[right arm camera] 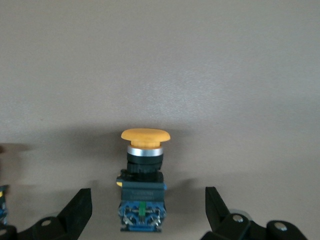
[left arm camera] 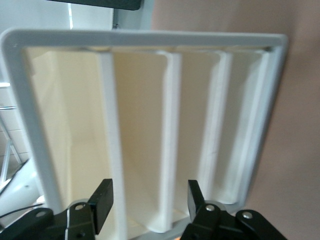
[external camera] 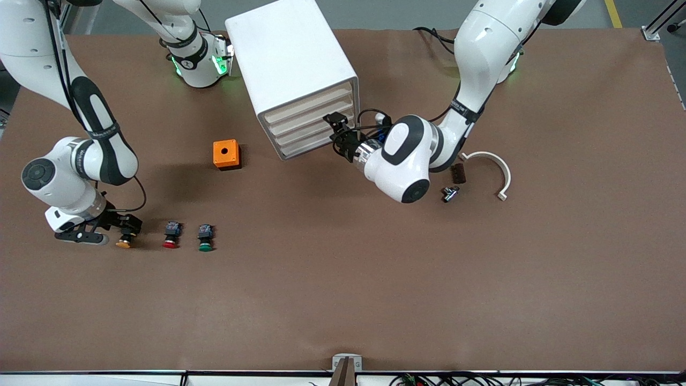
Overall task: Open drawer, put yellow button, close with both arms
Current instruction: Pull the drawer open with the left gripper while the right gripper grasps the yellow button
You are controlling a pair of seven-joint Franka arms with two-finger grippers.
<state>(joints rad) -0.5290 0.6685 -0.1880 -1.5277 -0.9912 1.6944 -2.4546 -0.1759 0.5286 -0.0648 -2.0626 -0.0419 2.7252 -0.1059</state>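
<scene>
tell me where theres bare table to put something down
Widest bare stretch: nearer the camera than the three buttons. Also between the orange box and those buttons. Crowded around the cabinet front and beside the white clamp.

The left wrist view looks straight at the front of the large white rounded-corner box cabinet (left arm camera: 20, 105), whose thick pale frame fills most of the picture and encloses four shallow cream-white tray drawers seen edge-on, their front lips showing as parallel white bars. The left arm's black two-finger gripper (left arm camera: 150, 205) sits close against that front, its two dark fingers (left arm camera: 104, 202) standing apart with one of the drawer lips (left arm camera: 167, 150) running between them, neither pad visibly pressed on it. Brown table surface (left arm camera: 300, 150) shows along one side of the cabinet.
</scene>
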